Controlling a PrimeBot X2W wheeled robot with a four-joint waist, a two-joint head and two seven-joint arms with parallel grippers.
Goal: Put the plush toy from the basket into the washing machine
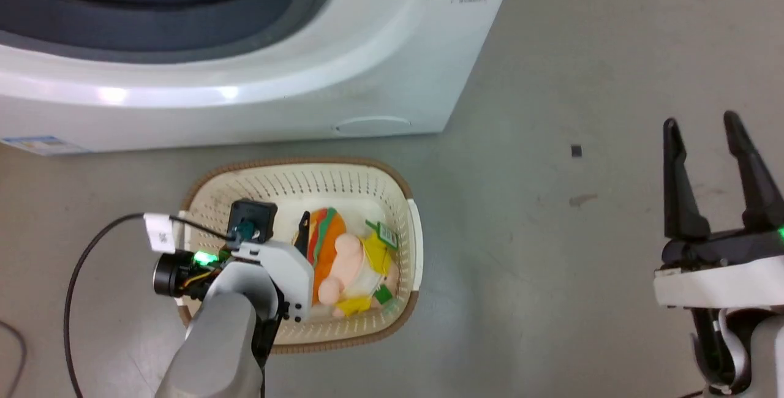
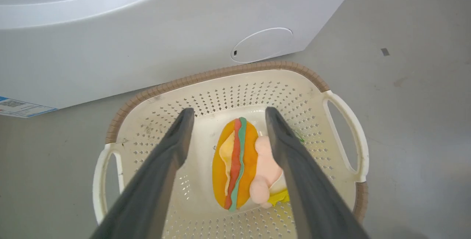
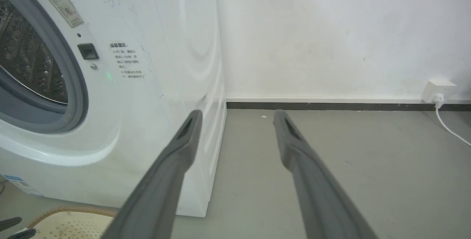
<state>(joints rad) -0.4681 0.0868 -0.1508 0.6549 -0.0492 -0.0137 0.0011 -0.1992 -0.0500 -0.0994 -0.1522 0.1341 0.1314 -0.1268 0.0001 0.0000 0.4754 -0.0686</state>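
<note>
1. Left gripper [image 2: 229, 111]: wide open and holding nothing. Its two dark fingers are over the basket [image 2: 228, 70], still well above the plush toy [image 2: 237, 165]. In the left wrist view the finger on the right overlaps the toy's peach-pink body. It does not touch the toy yet.
2. Right gripper [image 1: 701, 121]: open and empty. It hangs over the bare floor [image 1: 551, 232] on the robot's right, well apart from the basket.
3. Plush toy: lies on the bottom of the basket. The orange burger part, striped red and green, is on the side nearer the left arm. The yellow garment and green-edged tag are toward the basket's right-hand wall in the head view.
4. Basket: stands on the floor just in front of the washing machine [image 1: 245, 98], near the machine's front corner.
5. Washing machine: the round opening is uncovered. The right wrist view shows the grey gasket and part of the perforated steel drum [image 3: 29, 66].
6. Progress, as judged: early. The left gripper is still on its way down to the toy, so the toy is not yet gripped and rests in the basket.
7. Outstanding, as judged: bring the fingers down to the toy, close them on it, lift it clear of the basket rim, carry it up to the opening and release it inside the drum.
</note>
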